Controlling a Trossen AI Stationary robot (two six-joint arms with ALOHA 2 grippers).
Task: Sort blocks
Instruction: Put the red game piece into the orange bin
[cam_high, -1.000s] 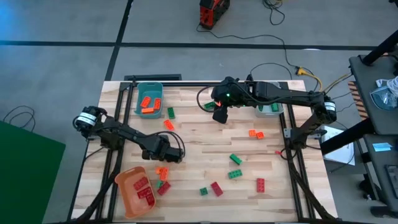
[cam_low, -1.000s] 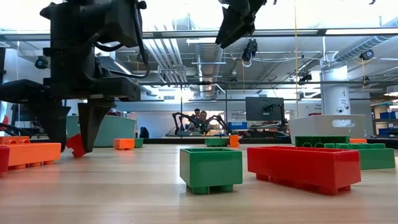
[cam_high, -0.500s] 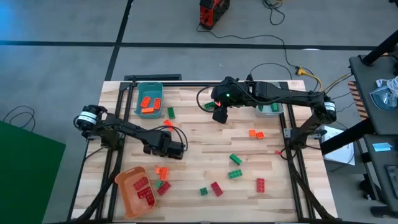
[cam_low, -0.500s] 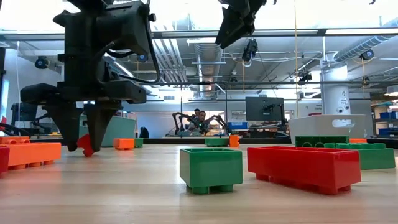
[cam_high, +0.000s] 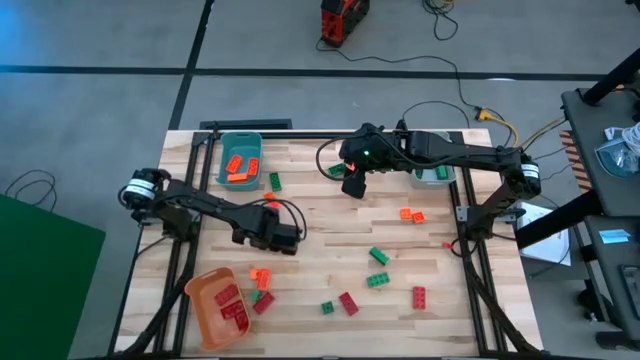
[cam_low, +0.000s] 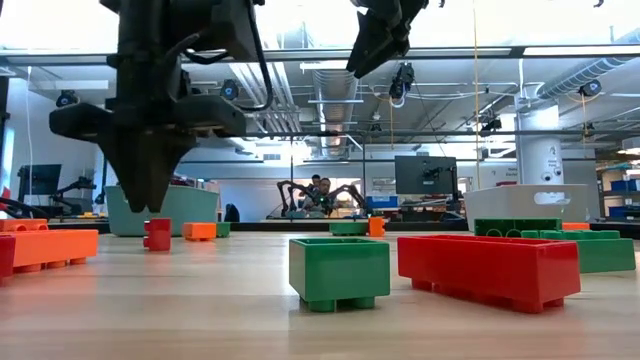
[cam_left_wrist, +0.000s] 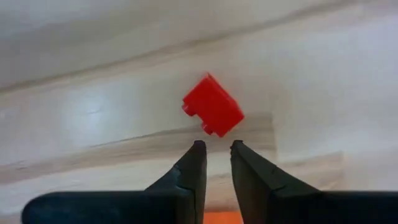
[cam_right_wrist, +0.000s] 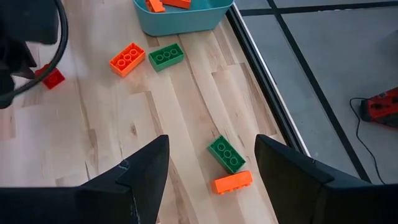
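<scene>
A small red block (cam_left_wrist: 213, 113) lies on the wooden table just beyond the fingertips of my left gripper (cam_left_wrist: 216, 147). It also shows in the low view (cam_low: 157, 233) and the right wrist view (cam_right_wrist: 53, 76). My left gripper (cam_low: 148, 200) hovers just above it at mid-table left, its fingers drawn together to a narrow slit with nothing between them. My right gripper (cam_high: 352, 187) hangs open and high over the far middle of the table. Red, orange and green blocks lie scattered on the table.
A teal bin (cam_high: 240, 158) with orange blocks stands at the far left. An orange bin (cam_high: 218, 305) with red blocks sits at the near left, and a grey bin (cam_high: 432, 174) at the far right. Loose blocks (cam_high: 378, 256) lie over the near right half.
My left gripper has moved toward the table's right edge and risen a little. Its fingers, which stood apart around the tilted red block, have drawn together. The block has gone along toward the right and now rests on the table, clear of the fingertips.
</scene>
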